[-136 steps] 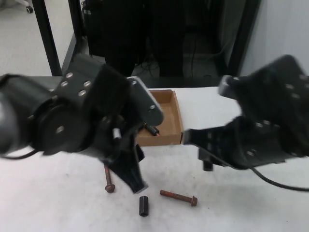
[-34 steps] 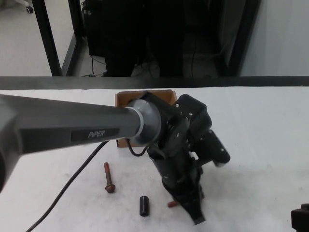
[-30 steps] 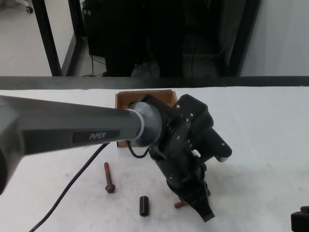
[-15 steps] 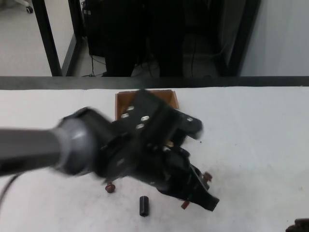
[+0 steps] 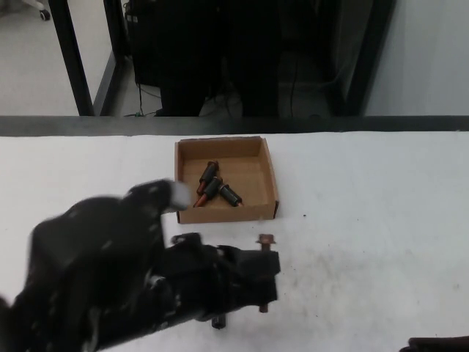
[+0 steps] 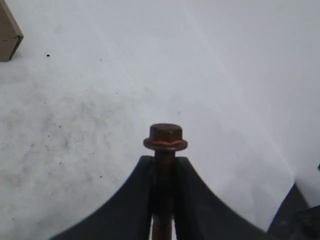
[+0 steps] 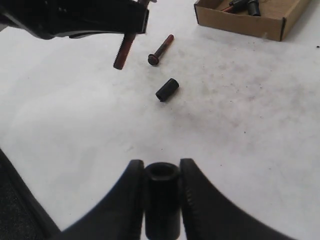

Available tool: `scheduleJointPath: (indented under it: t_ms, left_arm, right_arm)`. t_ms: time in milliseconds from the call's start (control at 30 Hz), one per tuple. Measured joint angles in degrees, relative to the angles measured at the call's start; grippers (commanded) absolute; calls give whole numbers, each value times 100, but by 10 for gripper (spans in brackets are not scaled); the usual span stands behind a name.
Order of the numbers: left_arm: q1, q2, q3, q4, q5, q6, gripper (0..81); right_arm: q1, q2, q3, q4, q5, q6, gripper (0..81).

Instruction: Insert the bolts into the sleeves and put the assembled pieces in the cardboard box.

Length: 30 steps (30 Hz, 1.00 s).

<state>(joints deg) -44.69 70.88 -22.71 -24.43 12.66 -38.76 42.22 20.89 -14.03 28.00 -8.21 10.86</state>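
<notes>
Bolt first: my left gripper is clamped on its shank, with the hexagonal flanged head standing clear above the fingertips. In the high view this bolt stands roughly upright, head up. It is held off the white bench toward the near edge, in front of the cardboard box. My left arm lies low across the near left part of the bench, its wrist turned so the fingers reach sideways toward the middle. From my right wrist, the threaded end of that bolt hangs free below the left gripper, clear of the surface.

My right gripper is closed on a black sleeve, whose open bore faces up toward my wrist camera.

On the bench beyond it, a second black sleeve lies on its side. Near that, a loose bolt lies flat, apart from the sleeve.

The cardboard box sits nearer the far edge, around the middle of the bench's width. Inside it lie assembled pieces, bunched together near the front wall.
</notes>
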Motion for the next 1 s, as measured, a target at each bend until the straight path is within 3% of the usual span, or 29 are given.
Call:
scheduleJointPath:
  t_ms: [367, 700, 833, 1000]
  left_arm:
    - [0, -17, 452, -1539, -184, -986, 8]
    - [19, -25, 452, -2013, -82, -1073, 8]
    - [192, -25, 452, -2015, 327, -843, 8]
    - [780, -25, 452, -1795, 1029, -476, 8]
  right_arm:
    - [556, 1751, 3, -1621, 58, 33, 2]
    - [774, 2963, -458, -2333, 58, 38, 2]
    - [774, 3273, -628, -2459, 11, 26, 2]
    - [774, 3657, -834, -2589, -70, -7, 2]
